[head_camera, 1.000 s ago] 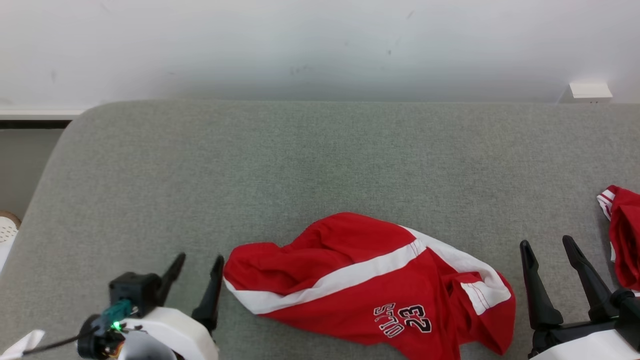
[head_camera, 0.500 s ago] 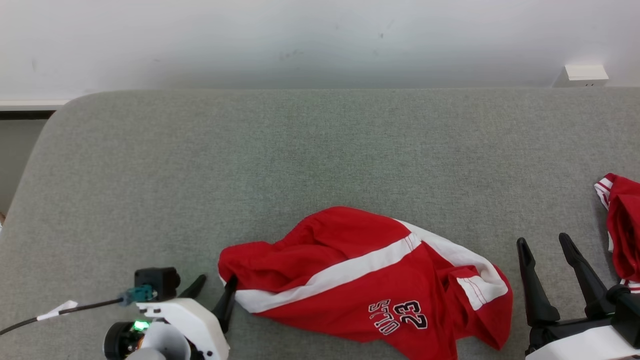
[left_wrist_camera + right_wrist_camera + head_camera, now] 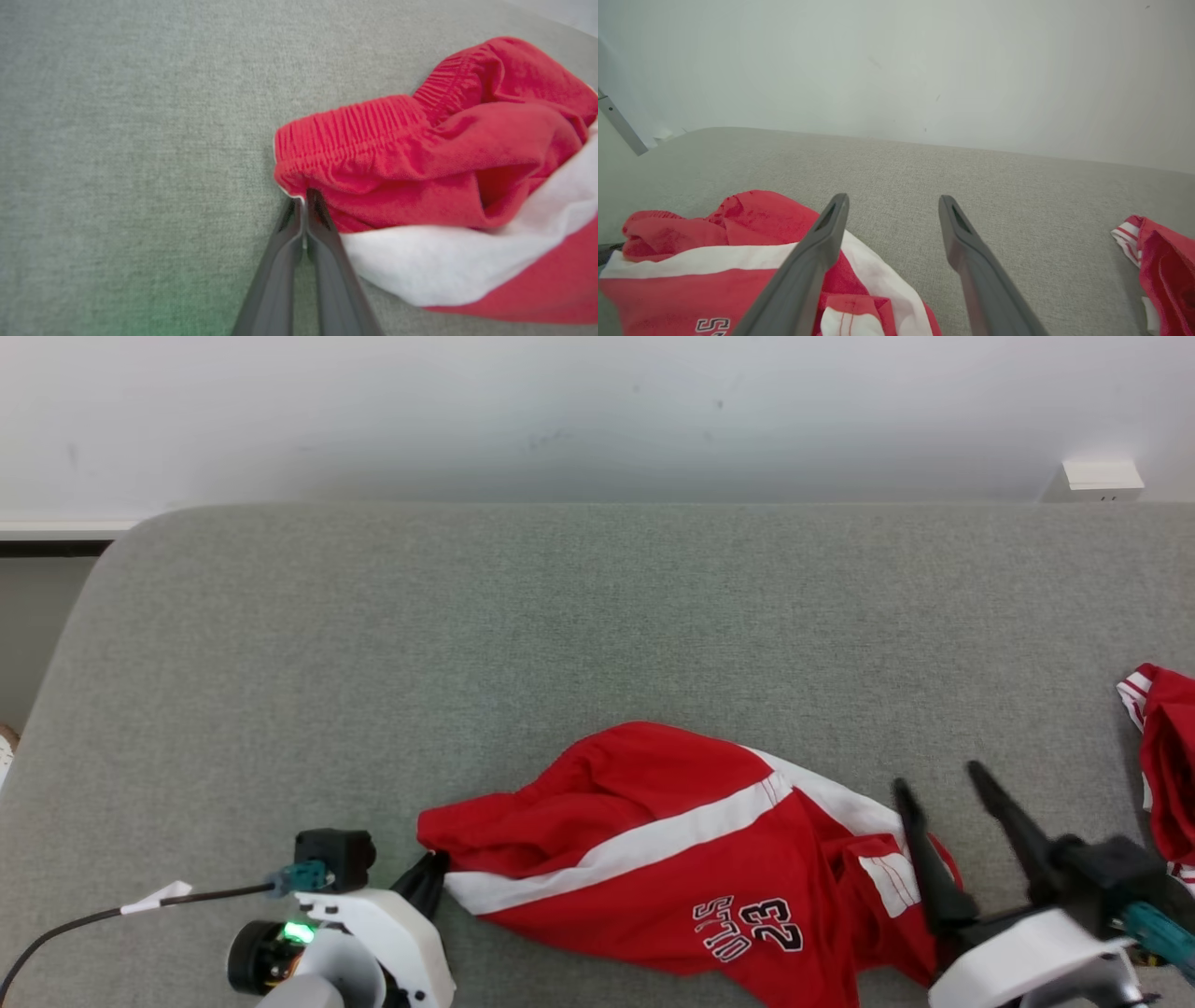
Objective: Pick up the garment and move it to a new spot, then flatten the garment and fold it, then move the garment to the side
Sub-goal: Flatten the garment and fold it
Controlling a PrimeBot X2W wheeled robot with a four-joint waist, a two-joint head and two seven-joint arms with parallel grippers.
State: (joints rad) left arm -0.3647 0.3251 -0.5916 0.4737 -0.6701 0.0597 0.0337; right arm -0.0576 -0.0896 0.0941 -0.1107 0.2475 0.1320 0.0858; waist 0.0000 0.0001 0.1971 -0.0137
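garments: 2 (2nd garment (image 3: 1167,775) far R) | L claw (image 3: 306,196) pinching shorts (image 3: 653,840) | R claw (image 3: 938,777) wide, empty

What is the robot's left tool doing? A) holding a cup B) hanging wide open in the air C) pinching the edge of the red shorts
C: the left tool is shut tight on the elastic waistband corner of the red-and-white fabric shorts.

The left gripper (image 3: 428,885) and right gripper (image 3: 938,777) have long, tapering dark fingers (image 3: 971,261) on rounded white wrist shells (image 3: 1018,952). The left wrist carries a black camera block (image 3: 334,851), teal connector (image 3: 303,876), white-tagged black cable (image 3: 229,893) and green light (image 3: 299,931).
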